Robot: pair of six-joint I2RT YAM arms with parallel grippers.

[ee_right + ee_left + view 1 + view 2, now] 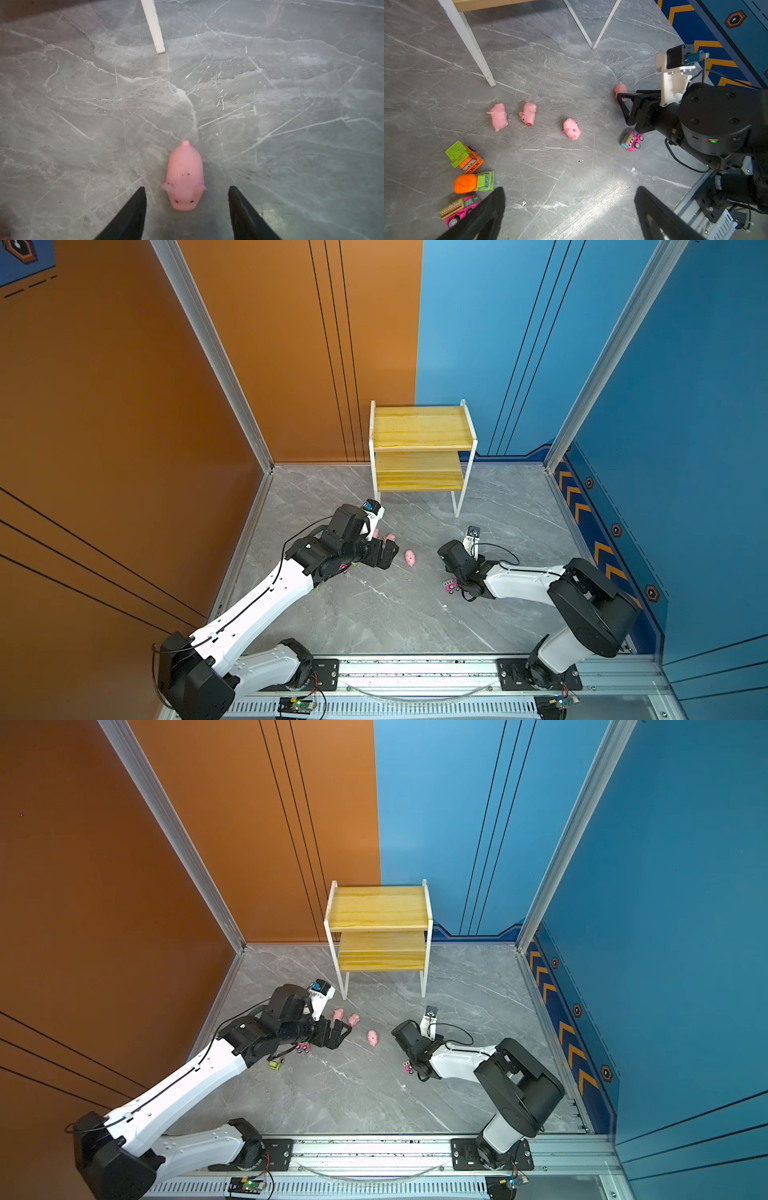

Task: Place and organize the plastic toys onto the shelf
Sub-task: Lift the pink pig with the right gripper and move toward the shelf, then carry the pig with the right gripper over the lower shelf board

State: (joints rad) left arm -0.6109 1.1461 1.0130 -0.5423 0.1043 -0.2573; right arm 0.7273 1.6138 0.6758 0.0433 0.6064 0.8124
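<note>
Right gripper (187,187) poised at a pig, with nothing on the shelf yet.
Its jaws stand apart on either side of the pink pig (184,178) on the floor (291,124) and do not touch it, so I judge the first pick is not yet made. Left gripper (570,188) hangs wide open and empty. Both boards of the shelf (419,427) are bare. Three other pigs (498,116) and the four trucks (465,156) in view lie on the floor before it, so all the placing is left.
</note>
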